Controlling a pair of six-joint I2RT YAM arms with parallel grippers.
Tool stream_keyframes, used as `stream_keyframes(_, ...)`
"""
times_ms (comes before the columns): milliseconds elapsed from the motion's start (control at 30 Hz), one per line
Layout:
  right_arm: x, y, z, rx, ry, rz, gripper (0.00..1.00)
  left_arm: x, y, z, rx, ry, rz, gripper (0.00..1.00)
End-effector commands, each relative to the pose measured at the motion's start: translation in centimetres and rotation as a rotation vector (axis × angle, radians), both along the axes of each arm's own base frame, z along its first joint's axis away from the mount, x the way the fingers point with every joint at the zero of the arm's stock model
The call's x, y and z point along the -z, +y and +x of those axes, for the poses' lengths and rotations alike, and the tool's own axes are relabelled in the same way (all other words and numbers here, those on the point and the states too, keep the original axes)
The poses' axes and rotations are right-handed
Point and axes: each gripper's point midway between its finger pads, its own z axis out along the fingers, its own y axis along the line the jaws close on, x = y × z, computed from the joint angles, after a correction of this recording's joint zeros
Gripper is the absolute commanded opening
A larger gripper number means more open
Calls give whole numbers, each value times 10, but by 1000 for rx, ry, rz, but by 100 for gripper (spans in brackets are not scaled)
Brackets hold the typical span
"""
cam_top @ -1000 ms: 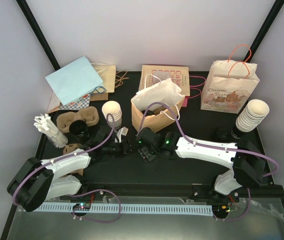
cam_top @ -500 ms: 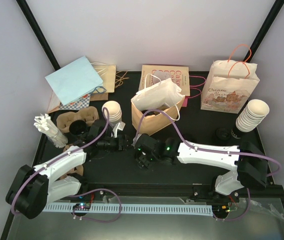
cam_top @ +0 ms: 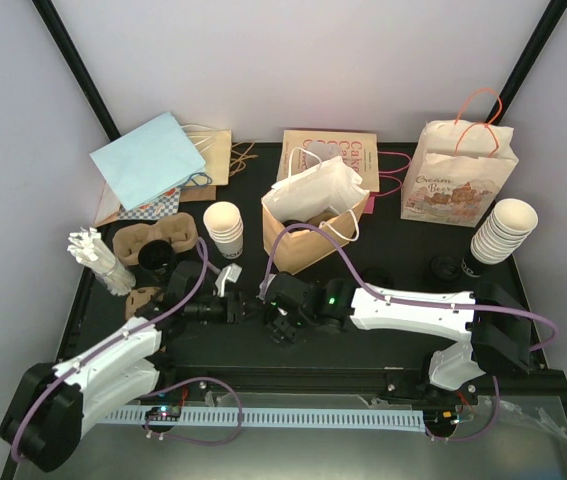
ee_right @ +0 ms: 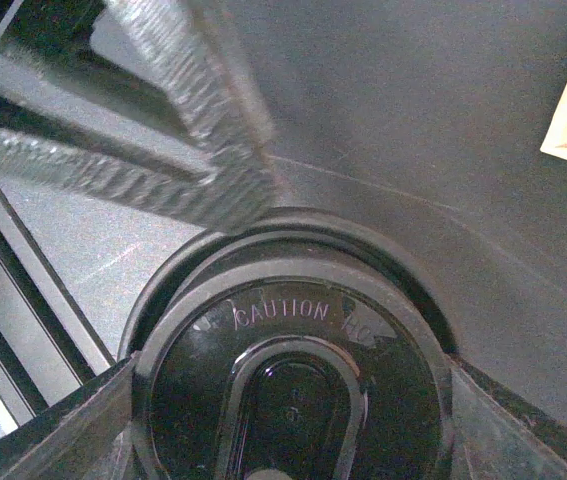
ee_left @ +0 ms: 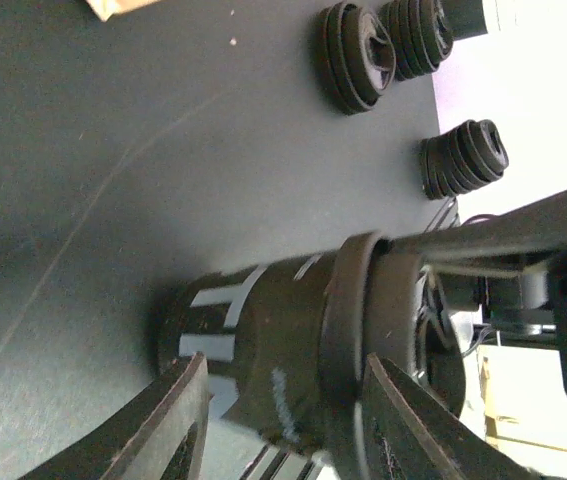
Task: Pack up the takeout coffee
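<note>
Lid (ee_right: 293, 390): black, face up, "CAUTION" lettering legible, seen from straight above in the right wrist view.
Cup (ee_left: 263, 345) under it stands on the surface (cam_top: 223, 345), front centre, long axis upright. Its body reads dark with pale patches in the left wrist view, so the true colour is unclear.

Right gripper (cam_top: 277, 322): comes down from above, jaws clenched across the lid's rim, one finger on each side.
Left gripper (cam_top: 248, 306): comes in level from the left, rolled so that one finger sits above the other. Jaws parted, tips at the lid's rim, nothing grasped.

Key relation: the open brown bag (cam_top: 313, 225) lies beyond the cup, toward the far side and slightly right. The right arm is the nearer and already has hold. Judgement: next is a lift straight up, then away over the bag's mouth; the left fingers should back off first, or the cup may tip.

Versus one second ago: both grippers have shifted toward the near edge and left, away from the bag. The left arm's elbow has drawn back. Bag unmoved.
</note>
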Motion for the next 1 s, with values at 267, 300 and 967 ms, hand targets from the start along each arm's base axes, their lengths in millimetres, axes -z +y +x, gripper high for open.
stream_keyframes(267, 66, -58, -52, -45, 255, -293, 74, 11, -1, -15, 36, 27, -63, 44)
stream_keyframes(300, 66, -58, -53, -46, 257, -293, 74, 9, -1, -14, 36, 17, -67, 45)
stream_keyframes(967, 68, -59, -54, -48, 260, -303, 74, 3, -3, -16, 60, 10, -82, 45)
